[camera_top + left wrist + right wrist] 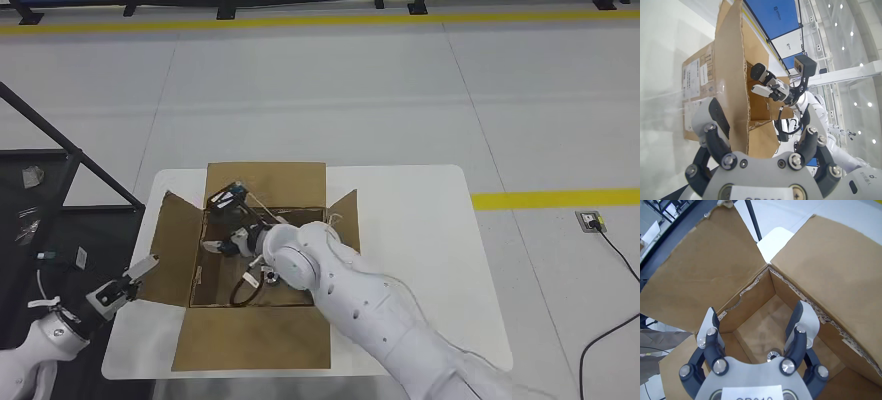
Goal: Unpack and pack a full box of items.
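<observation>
**Right gripper (756, 307) inside the open box (265, 182), left gripper (762, 106) beside it**

You see the cardboard box standing on the white table (420, 250), with all four flaps spread outward. The right gripper hangs in the opening above the brown floor, its fingers apart and holding nothing. The left gripper is near the left flap, its fingers also spread, gripping nothing.

We are observing bright, even overhead lighting. Ceiling lamps (851, 33) are glaring white; the box (265, 182) interior, centre frame, is sitting in shade. Wrist-view edges are curving.
</observation>
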{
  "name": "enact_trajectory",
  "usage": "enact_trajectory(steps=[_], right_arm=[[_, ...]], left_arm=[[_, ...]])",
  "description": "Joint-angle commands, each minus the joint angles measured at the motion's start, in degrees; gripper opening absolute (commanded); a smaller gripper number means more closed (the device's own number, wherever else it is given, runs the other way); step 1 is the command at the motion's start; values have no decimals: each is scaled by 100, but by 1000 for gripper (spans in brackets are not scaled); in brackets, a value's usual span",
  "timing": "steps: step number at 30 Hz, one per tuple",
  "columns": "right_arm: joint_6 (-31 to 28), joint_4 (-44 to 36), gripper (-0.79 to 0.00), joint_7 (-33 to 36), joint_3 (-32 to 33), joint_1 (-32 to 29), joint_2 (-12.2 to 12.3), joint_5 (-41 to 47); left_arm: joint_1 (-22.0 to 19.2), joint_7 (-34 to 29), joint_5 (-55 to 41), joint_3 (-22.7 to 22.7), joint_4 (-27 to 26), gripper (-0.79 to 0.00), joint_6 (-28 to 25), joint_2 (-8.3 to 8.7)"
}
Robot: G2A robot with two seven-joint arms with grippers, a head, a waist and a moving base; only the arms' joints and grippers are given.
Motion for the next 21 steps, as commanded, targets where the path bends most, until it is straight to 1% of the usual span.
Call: enact_trajectory(steps=[1,2,4,5,6,8,9,13,16,21], right_arm=[[7,-1284,-37,362,502,-626,280,-230],[-60,-1869,-34,528,769,-954,398,-260],[-296,-2964,-65,940,1310,-1614,605,-222],[-434,-3422,-62,1121,1545,-1907,684,-161],[-593,-3797,-55,1290,1756,-2160,748,-14],[-861,-4340,0,1527,2108,-2526,845,256],[-975,-4535,0,1608,2252,-2659,881,417],[-1450,-4940,0,1907,2675,-2997,985,1420],[-1450,-4940,0,1907,2675,-2997,985,1420],[-1450,-4940,0,1907,2675,-2997,985,1420]], left_arm=[[98,-55,-7,-45,-146,0,-19,1],[132,-92,-14,-53,-212,0,-25,2],[168,-253,-70,-27,-320,0,-28,6],[161,-311,-39,-6,-356,0,-11,11],[144,-333,33,34,-391,0,24,15],[75,-355,127,171,-435,0,109,18],[28,-340,195,247,-445,0,158,19],[-190,-379,393,614,-444,0,349,21],[-358,-271,778,883,-456,0,529,22],[-557,-240,1003,1205,-443,0,660,16]])
